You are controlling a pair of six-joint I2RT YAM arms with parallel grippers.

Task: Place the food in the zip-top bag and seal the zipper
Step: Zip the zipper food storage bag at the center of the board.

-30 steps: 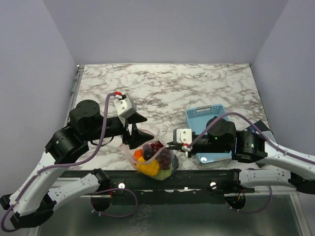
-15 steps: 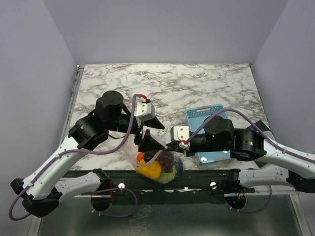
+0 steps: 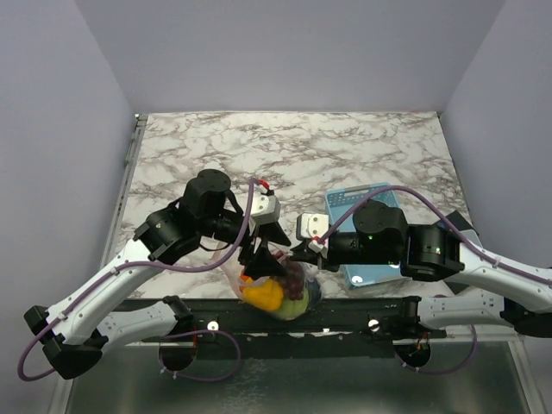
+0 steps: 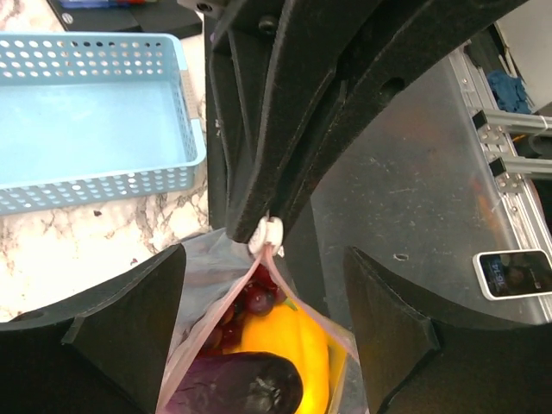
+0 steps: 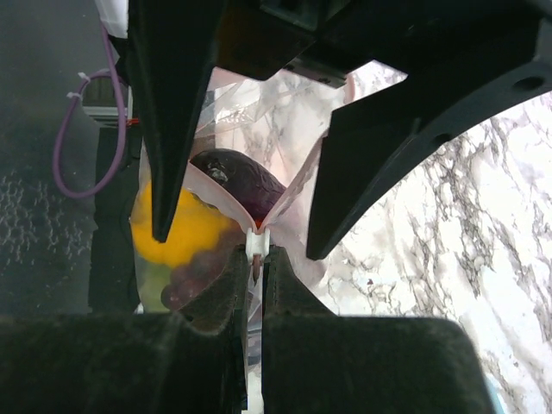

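Jaws pinch zipper (image 5: 257, 245); basket (image 4: 95, 185) nearby.

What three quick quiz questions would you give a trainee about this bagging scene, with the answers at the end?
1. True or false: the bag lies inside the blue basket.
2. What are the right jaws shut on? A: the bag's pink strip, just below the white slider. B: the eggplant. C: the basket rim.
3. Fill the gap: the left jaws stand ___ on either side of the bag's mouth.
Key: 1 false; 2 A; 3 open.
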